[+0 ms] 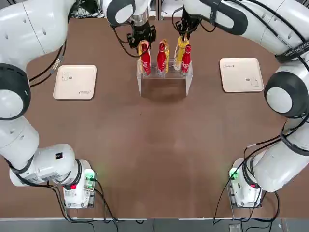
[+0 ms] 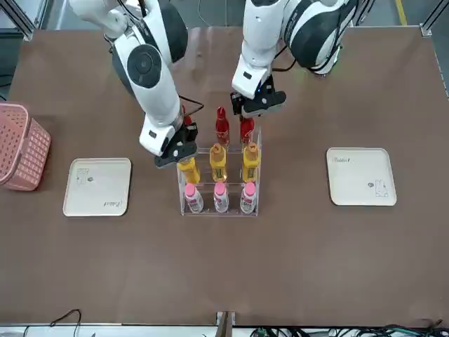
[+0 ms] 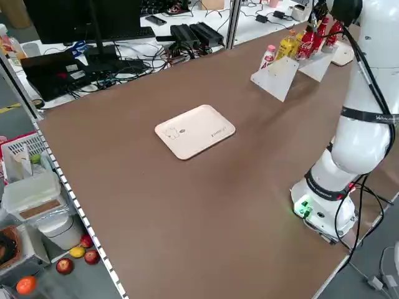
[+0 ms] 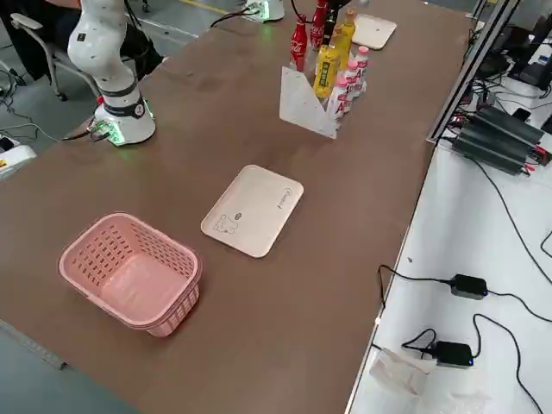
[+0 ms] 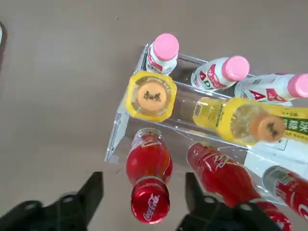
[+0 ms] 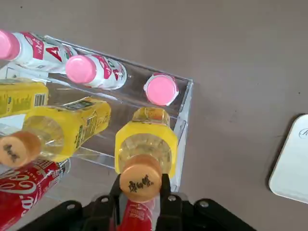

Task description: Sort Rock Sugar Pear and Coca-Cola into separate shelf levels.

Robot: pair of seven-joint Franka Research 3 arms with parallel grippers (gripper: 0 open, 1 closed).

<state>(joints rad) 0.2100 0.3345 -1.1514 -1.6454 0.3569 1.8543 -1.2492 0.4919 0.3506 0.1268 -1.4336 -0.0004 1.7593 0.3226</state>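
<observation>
Fingers of the left gripper (image 5: 144, 195) gape around Coca-Cola (image 5: 150, 161) at the rack (image 5: 116, 134); right gripper's (image 6: 142, 185) grip Rock Sugar Pear (image 6: 144, 132): seat it before releasing.

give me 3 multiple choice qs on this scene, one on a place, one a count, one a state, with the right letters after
1. Where is the pink basket?
a) to the robot's left of the rack
b) to the robot's right of the rack
c) under the rack

2. How many pink-capped bottles are in the rack?
a) one
b) five
c) three

3. How do the left gripper's fingers stand?
a) wide apart
b) pressed together
c) clamped on a pink cap

1 b: the front view, facing the robot, shows it at the picture's left, past a cream tray.
2 c: three pink caps line the front row in the front view.
3 a: its wrist view shows a broad gap by the red bottles, while the right gripper is at a yellow bottle.
</observation>
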